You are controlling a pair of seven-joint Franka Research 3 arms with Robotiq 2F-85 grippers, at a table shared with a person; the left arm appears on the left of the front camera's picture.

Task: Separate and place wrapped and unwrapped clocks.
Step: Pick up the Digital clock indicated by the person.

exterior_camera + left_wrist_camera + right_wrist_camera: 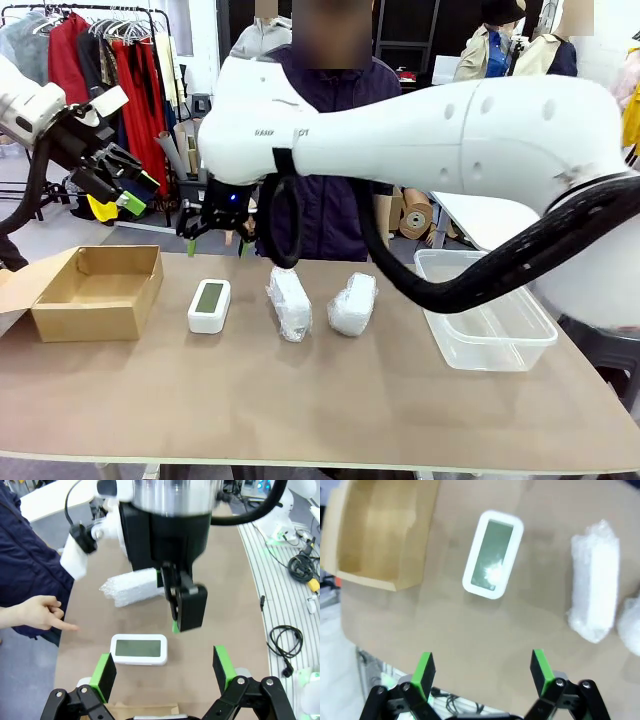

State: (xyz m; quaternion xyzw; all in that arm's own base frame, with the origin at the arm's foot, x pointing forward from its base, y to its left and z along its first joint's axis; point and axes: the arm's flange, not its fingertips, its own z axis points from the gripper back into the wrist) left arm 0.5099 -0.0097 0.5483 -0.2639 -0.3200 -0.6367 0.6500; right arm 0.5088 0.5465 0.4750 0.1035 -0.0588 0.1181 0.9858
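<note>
**Q:** What sits on the table, and how many of each?

**A:** One brown table [300, 410] holds five things in a row across its middle. The largest is one clear plastic tub [490, 362] at the right, close to the right edge. Next is one open cardboard box [90, 320] at the left edge. Between them lie two wrapped clocks [290, 303] [352, 304], white bubble-wrap bundles side by side with a small gap between them. Left of these is one unwrapped clock [209, 305], white, lying screen up, near the box but apart from it.

**Q:** Where is there room to move?

**A:** A broad band of bare tabletop runs along the near edge. One thick white right arm [480, 140] crosses above the far side.

**Q:** And the grippers?

**A:** There are two. The right gripper [215, 238] hangs above the far edge, just behind the unwrapped clock, with its jaws spread wide and nothing in them. The left gripper [118, 195] is raised above the box, also wide open and empty. A person's hand [42, 612] points a finger at the far edge.
</note>
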